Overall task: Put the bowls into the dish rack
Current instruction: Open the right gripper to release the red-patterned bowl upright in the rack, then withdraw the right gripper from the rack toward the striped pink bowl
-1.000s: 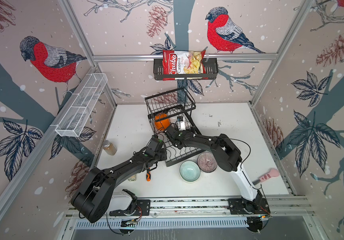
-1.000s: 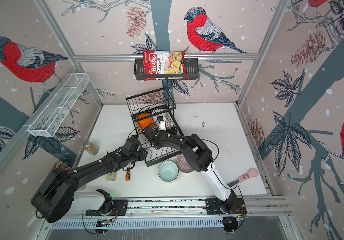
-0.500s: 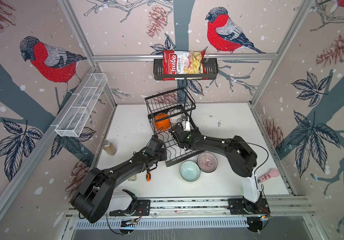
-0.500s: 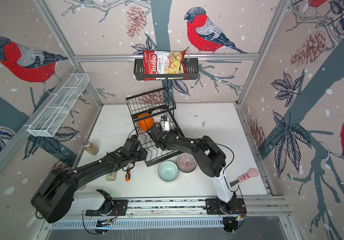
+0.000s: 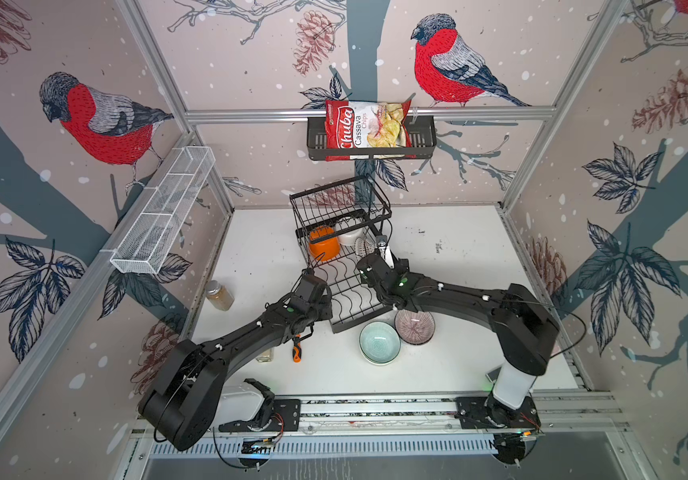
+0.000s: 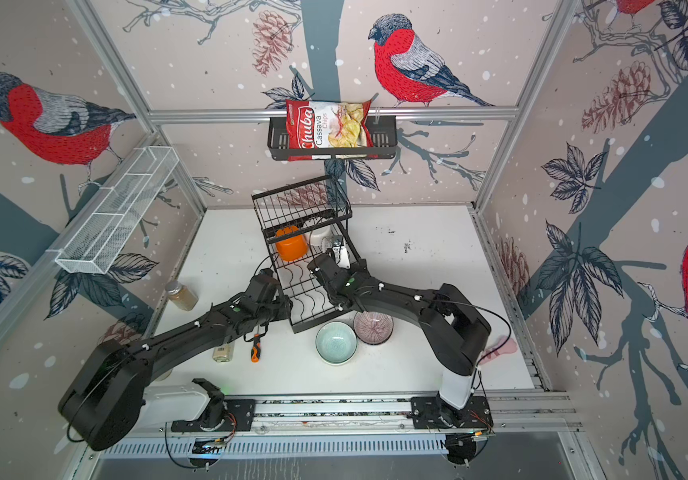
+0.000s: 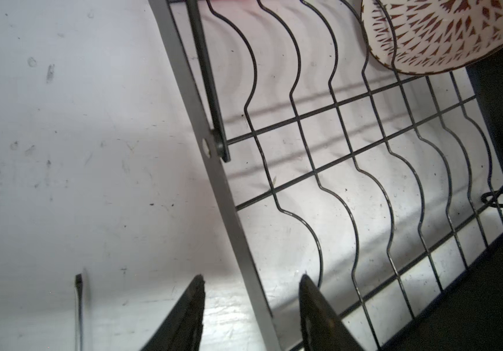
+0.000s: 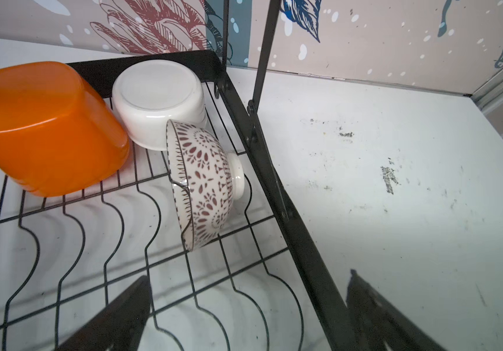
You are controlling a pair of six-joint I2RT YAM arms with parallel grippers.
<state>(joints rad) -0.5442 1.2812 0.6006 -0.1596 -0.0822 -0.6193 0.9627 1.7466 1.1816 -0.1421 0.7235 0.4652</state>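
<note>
The black wire dish rack [image 5: 350,291] stands mid-table in both top views. An orange bowl [image 8: 46,127] and a white bowl [image 8: 159,97] lie upside down at its far end. A brown-patterned bowl [image 8: 204,182] stands on edge among the wavy dividers beside them. My right gripper [image 8: 248,279] is open just short of it, its jaws either side of the rack's right rail [image 8: 274,182], holding nothing. My left gripper [image 7: 251,282] is open astride the left rail [image 7: 229,194], with gaps on both sides. A pale teal bowl [image 5: 379,343] and a purple-striped bowl [image 5: 414,326] sit on the table by the rack's near corner.
The rack's upper basket [image 5: 338,203] overhangs its far end. A jar [image 5: 219,295], a small bottle [image 6: 223,353] and an orange-handled screwdriver [image 5: 296,351] lie near my left arm. A pink object [image 6: 500,347] is behind my right arm. A chips shelf [image 5: 371,133] and a white mesh tray [image 5: 163,216] hang on the walls.
My right gripper has let go of the patterned bowl, opened wide and drawn back toward the near side, its elbow swinging right. The bowl stays on edge in the rack. The left arm is still.
</note>
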